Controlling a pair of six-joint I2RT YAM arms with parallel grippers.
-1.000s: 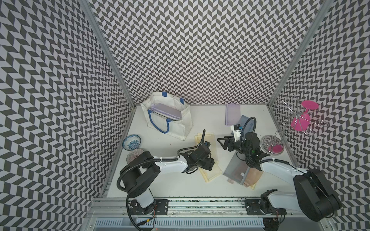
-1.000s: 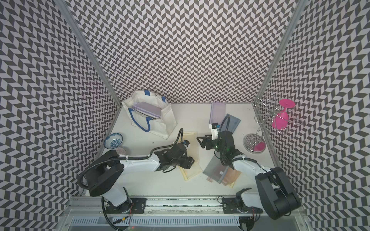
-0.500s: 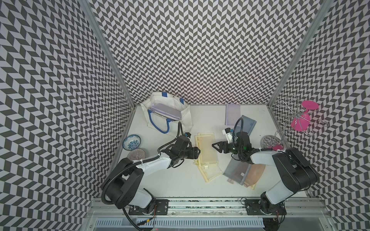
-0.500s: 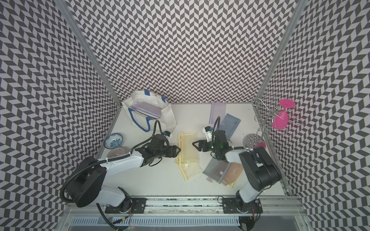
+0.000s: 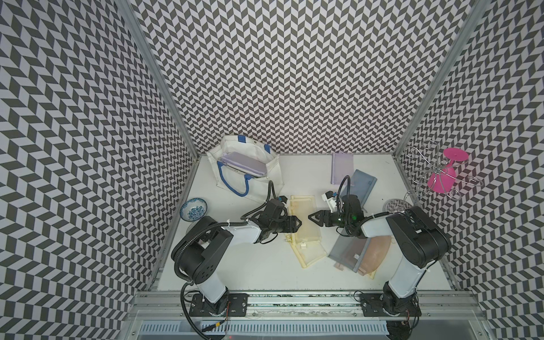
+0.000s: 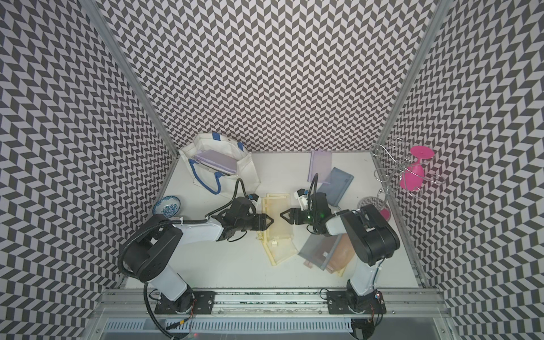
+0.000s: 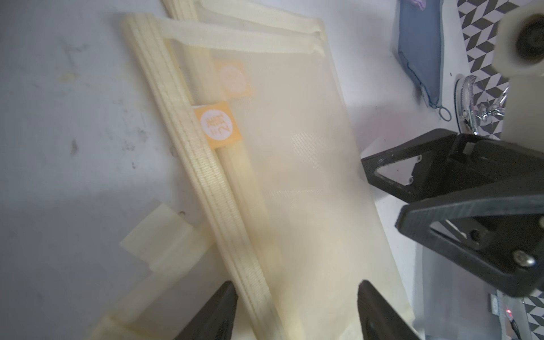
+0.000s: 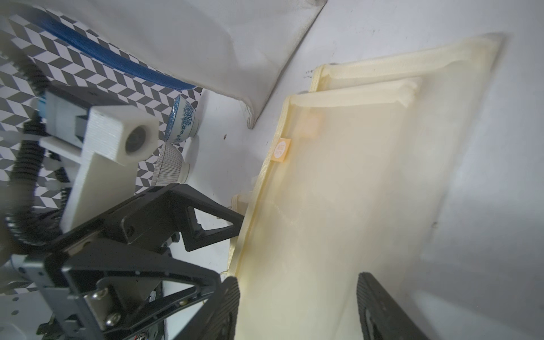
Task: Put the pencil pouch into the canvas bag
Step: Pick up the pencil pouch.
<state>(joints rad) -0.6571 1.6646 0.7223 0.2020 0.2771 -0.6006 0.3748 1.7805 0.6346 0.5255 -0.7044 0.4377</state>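
Two overlapping cream mesh pencil pouches lie flat mid-table. My left gripper and right gripper point at each other just above them, tips close but apart. Both are open and hold nothing. In the left wrist view the left gripper straddles the pouch's zip edge. In the right wrist view the right gripper is over the pouch. The white canvas bag stands at the back left with a lilac pouch inside.
A lilac pouch and a blue-grey pouch lie at the back right. Grey mesh and peach pouches overlap at the front right. A blue-patterned bowl sits left. A wire rack with a pink glass stands by the right wall.
Both arms have swung low, and their grippers now face each other tip to tip over the cream pouches. Both pairs of jaws have narrowed a little. The pouches lie where they were.
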